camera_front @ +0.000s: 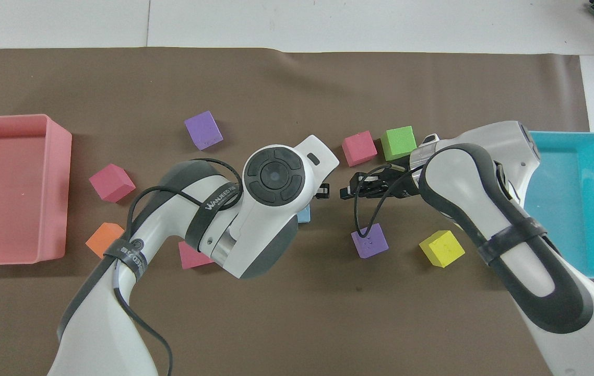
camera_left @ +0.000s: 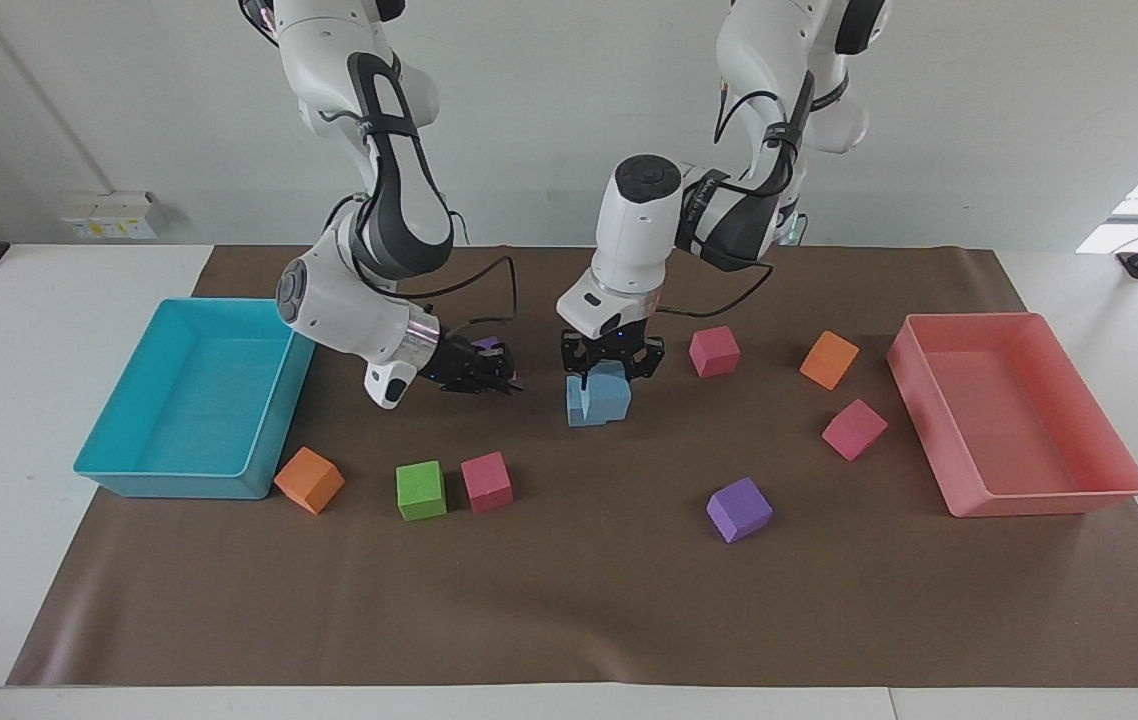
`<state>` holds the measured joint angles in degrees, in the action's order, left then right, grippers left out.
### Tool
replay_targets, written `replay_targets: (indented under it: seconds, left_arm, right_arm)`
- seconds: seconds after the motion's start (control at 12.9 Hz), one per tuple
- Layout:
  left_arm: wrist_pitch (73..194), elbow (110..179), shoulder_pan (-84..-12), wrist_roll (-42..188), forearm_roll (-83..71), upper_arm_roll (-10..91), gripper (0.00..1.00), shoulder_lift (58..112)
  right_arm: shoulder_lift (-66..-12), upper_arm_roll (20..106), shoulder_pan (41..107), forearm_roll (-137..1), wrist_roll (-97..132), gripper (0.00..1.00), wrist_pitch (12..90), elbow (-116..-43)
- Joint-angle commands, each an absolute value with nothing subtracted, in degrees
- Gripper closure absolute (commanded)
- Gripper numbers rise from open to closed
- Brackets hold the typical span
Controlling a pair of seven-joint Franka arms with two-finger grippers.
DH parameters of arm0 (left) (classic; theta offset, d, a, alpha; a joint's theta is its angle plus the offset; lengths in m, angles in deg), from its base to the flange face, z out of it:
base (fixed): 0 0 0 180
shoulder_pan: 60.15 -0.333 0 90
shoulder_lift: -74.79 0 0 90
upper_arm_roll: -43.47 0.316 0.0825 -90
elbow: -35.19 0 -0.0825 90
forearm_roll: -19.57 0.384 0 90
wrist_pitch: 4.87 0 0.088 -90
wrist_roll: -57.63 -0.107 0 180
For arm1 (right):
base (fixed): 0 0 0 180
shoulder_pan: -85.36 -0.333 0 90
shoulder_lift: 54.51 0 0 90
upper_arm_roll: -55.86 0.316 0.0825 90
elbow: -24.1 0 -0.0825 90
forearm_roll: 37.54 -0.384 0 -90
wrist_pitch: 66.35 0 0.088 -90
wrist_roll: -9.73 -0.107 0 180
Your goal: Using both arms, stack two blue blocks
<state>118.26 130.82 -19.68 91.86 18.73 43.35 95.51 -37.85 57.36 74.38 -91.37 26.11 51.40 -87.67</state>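
My left gripper (camera_left: 612,368) is shut on a light blue block (camera_left: 614,392) and holds it up over the middle of the mat. That block overlaps the second blue block (camera_left: 576,409), which rests on the mat, and is higher and offset toward the left arm's end. I cannot tell if the two touch. In the overhead view the left arm covers both, leaving a blue sliver (camera_front: 305,214) beside the left gripper (camera_front: 323,193). My right gripper (camera_left: 504,383) hangs shut and empty just off the blocks, toward the right arm's end, also seen from above (camera_front: 344,191).
A turquoise tray (camera_left: 179,485) stands at the right arm's end and a pink tray (camera_left: 1039,500) at the left arm's end. Loose cubes lie around: orange (camera_left: 309,480), green (camera_left: 421,490), pink (camera_left: 486,482), purple (camera_left: 739,509), pink (camera_left: 854,430), pink (camera_left: 714,351), orange (camera_left: 829,360), yellow (camera_front: 441,248), purple (camera_front: 369,241).
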Motion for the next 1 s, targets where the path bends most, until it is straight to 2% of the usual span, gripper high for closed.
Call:
replay_targets:
  seconds: [0.0,0.23,0.46,0.93]
  left_arm:
    - [117.2,131.9,-17.1,94.2,18.7,44.4,1.0,95.4]
    - [116.9,133.1,-16.5,95.2,19.0,44.5,1.0,94.7]
    - [116.9,133.7,-16.4,95.2,19.1,44.5,0.99,94.4]
    - [116.9,136.5,-16.3,95.2,21.5,44.4,0.97,92.9]
  right_arm:
    - [-36.8,57.9,75.7,-98.3,33.7,1.0,52.5,-90.8]
    - [-36.1,57.9,76.2,-99.1,36.1,1.0,52.3,-91.0]
    - [-33.9,57.9,76.9,-109.1,49.3,1.0,52.1,-93.8]
    - [-33.9,57.9,76.7,-109.7,49.8,1.0,52.4,-93.9]
